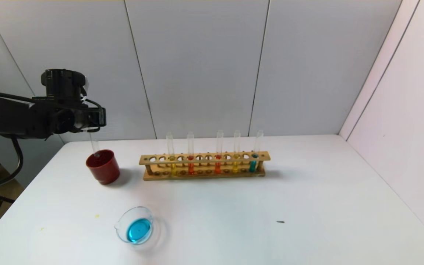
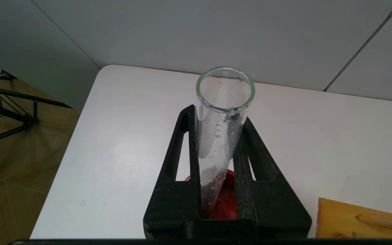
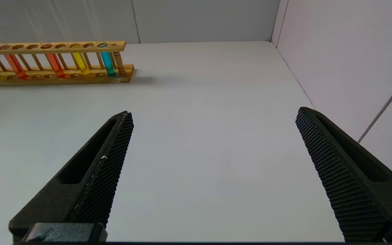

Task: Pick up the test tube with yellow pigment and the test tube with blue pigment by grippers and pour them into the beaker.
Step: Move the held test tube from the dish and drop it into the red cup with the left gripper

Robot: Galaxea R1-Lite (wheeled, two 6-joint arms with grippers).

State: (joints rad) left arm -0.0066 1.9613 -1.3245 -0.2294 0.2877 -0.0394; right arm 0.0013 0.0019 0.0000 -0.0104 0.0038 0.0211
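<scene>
My left gripper (image 1: pixel 94 123) is shut on an empty clear test tube (image 1: pixel 94 145) with droplets inside. It holds the tube upright with its lower end in a dark red cup (image 1: pixel 103 167). In the left wrist view the tube (image 2: pixel 221 136) sits between the fingers (image 2: pixel 182 153), above the cup (image 2: pixel 228 204). The beaker (image 1: pixel 120 218) stands near the front and holds blue liquid. The wooden rack (image 1: pixel 204 158) carries two yellow tubes (image 1: pixel 172 167) (image 1: pixel 235 165) and one blue tube (image 1: pixel 253 163). My right gripper (image 3: pixel 214 112) is open and empty over bare table, out of the head view.
Two orange-red tubes (image 1: pixel 191 165) (image 1: pixel 218 165) also stand in the rack. The rack (image 3: pixel 56 46) shows far off in the right wrist view. White walls close the back and the right side. A small dark speck (image 1: pixel 280 222) lies on the table.
</scene>
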